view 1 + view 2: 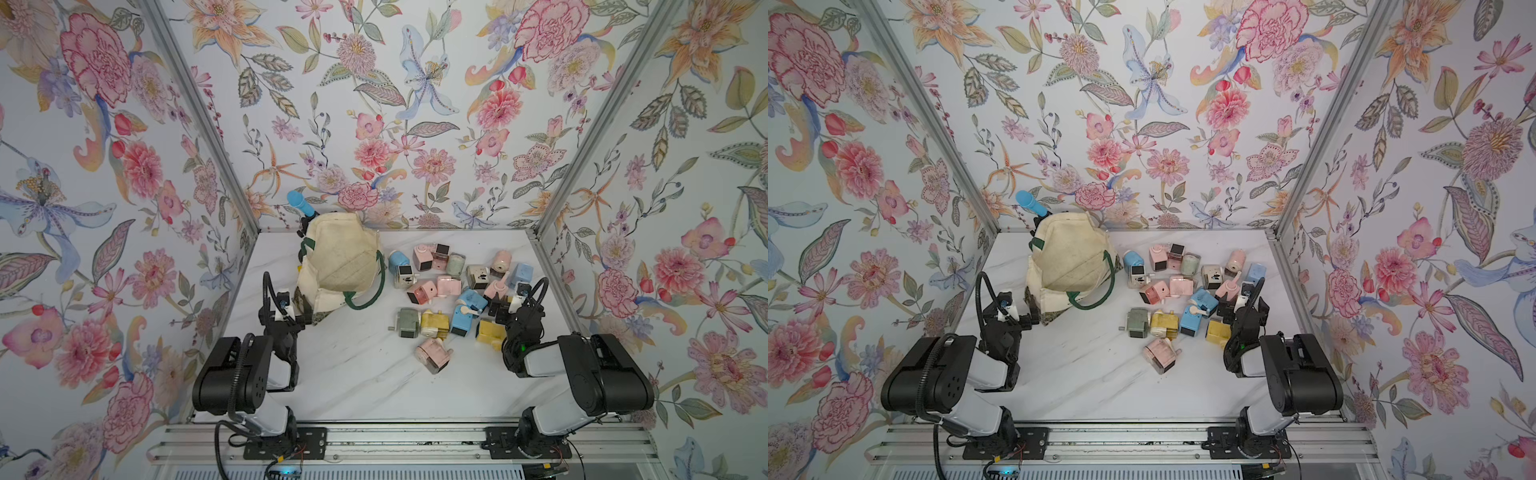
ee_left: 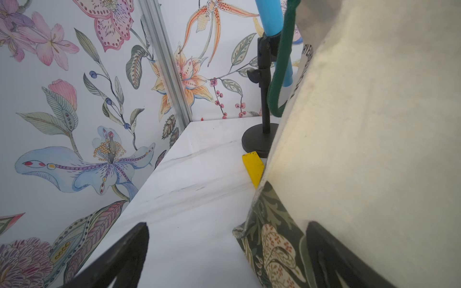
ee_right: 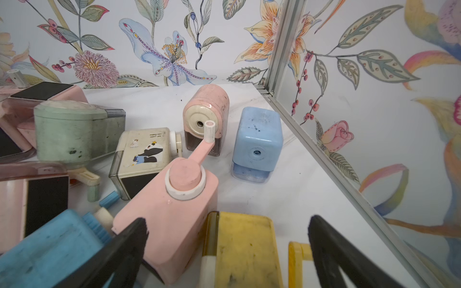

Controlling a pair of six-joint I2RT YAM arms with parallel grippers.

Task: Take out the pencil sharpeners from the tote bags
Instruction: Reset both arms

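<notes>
The cream tote bag lies at the back left, its mouth gaping toward the front, green handles loose; only cream lining shows inside. Several pastel pencil sharpeners lie scattered on the table to its right. My left gripper stands open astride the bag's leafy bottom corner, holding nothing. My right gripper is open just above a yellow sharpener, with a pink crank sharpener beside one finger.
A blue tube on a black stand rises behind the bag. A flat yellow bar pokes out from under the bag. Floral walls with aluminium posts close in the table on three sides.
</notes>
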